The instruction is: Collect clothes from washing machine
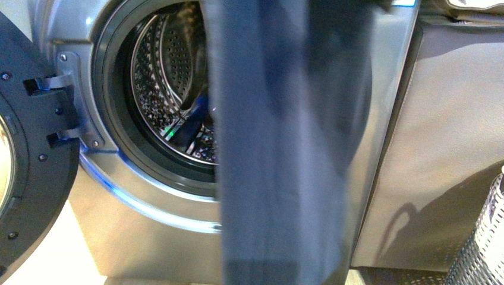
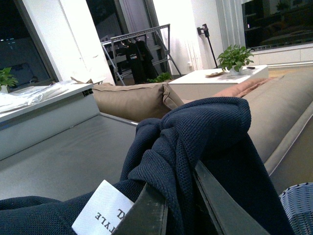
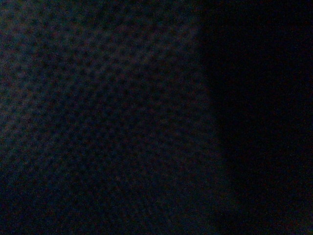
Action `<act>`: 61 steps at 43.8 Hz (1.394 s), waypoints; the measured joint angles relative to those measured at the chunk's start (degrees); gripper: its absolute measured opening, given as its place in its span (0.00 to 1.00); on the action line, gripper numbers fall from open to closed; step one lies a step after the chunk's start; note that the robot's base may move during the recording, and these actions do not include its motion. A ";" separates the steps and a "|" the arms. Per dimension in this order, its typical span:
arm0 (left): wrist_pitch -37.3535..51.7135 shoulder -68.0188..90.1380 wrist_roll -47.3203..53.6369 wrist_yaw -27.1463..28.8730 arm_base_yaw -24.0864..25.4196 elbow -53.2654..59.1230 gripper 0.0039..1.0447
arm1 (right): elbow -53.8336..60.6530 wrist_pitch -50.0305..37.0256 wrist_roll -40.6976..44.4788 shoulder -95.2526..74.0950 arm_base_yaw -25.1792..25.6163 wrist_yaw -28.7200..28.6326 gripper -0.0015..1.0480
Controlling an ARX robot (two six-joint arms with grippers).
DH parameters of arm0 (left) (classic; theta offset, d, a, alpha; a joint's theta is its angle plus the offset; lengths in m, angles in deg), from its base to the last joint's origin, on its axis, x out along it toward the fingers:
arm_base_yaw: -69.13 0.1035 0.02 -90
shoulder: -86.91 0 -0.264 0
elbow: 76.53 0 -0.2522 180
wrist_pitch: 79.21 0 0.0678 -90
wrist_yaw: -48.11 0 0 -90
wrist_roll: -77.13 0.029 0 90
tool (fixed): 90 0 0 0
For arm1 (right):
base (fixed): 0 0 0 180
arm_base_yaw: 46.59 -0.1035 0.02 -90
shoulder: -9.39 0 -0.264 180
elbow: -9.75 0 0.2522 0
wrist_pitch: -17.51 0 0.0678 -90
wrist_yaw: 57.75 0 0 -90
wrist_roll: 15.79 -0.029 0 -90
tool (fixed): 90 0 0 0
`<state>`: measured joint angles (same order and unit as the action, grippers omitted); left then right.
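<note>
One load of clothes (image 2: pixel 195 132) is out, pinched tight in the left gripper (image 2: pixel 182 203), hanging before the washing machine (image 1: pixel 148 208). Can't tell the right gripper: its view is dark. Drop into basket (image 1: pixel 482 249) pending. Far back, drum (image 1: pixel 163 71) shows a dark-blue shape, possibly more.

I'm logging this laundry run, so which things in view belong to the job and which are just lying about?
Job: navy garment, held by left end effector; washing machine; its open door; woven basket.
Lying about: brown cushion; potted plant; clothes rack.
</note>
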<state>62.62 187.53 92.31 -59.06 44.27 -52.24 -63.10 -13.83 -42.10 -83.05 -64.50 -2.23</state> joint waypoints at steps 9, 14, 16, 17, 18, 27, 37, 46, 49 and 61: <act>0.00 0.00 0.00 0.07 0.00 0.00 0.09 | -5.73 -1.25 -1.81 -6.05 -2.03 4.20 0.93; 0.00 0.00 0.00 0.04 0.00 0.00 0.09 | -6.16 -1.77 -2.47 -6.40 -2.97 7.10 0.80; 0.00 0.00 0.00 0.07 0.00 0.00 0.09 | -6.16 -1.77 -2.47 -6.29 -3.13 7.52 0.72; 0.00 0.00 0.00 0.07 0.00 0.00 0.09 | -6.12 -1.81 -2.49 -6.19 -3.13 7.52 0.69; 0.00 0.00 0.00 0.07 0.00 0.00 0.09 | -5.97 -1.92 -2.47 -6.08 -3.13 7.54 0.65; 0.00 0.00 0.00 0.07 0.00 0.00 0.09 | -2.60 -4.04 -3.28 -3.65 -2.23 7.89 0.40; 0.00 0.00 -0.15 0.02 0.00 -0.07 0.13 | 1.75 -6.73 -4.96 3.13 2.43 8.33 0.04; 0.00 0.00 -0.17 0.02 0.00 -0.66 0.49 | 2.05 -7.93 -6.58 10.34 8.68 9.27 0.04; 0.00 0.00 -0.20 0.02 0.00 -0.70 0.57 | 1.73 -8.02 -6.84 11.72 10.14 9.90 0.04; 0.00 0.00 -0.22 0.00 0.00 -0.72 0.93 | -2.89 -9.31 -9.29 17.57 20.28 14.53 0.04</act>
<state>62.62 187.53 92.09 -59.06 44.27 -52.96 -65.99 -23.14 -51.39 -65.48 -44.22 12.31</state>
